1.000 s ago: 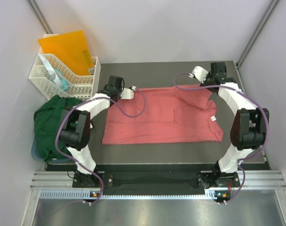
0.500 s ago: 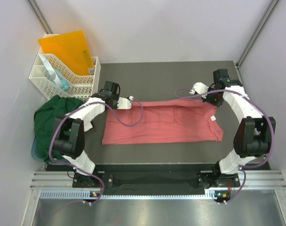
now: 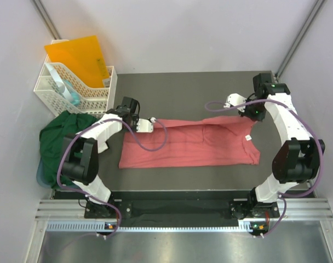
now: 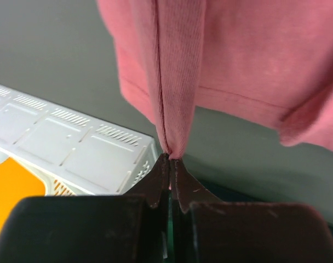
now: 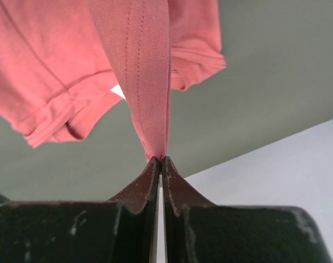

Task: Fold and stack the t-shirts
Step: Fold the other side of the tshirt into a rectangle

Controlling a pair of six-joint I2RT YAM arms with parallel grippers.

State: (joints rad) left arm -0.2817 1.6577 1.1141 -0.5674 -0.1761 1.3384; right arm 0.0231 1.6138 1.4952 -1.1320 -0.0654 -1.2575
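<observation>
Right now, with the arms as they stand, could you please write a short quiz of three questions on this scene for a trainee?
1. True or false: the left pincer and the right pincer are each shut on the salmon-pink t-shirt.
2. Where is the dark green t-shirt? A) folded on top of the salmon-pink t-shirt B) bunched up to the left of it C) held by the right pincer
3. What colour is the folder standing in the white basket?
Key: 1 true; 2 B; 3 orange.

Left gripper (image 4: 169,160) fingers (image 4: 155,189) pinched on salmon-pink t-shirt (image 4: 237,60) fold; white basket (image 4: 73,148), orange folder (image 4: 13,186) behind.
</observation>
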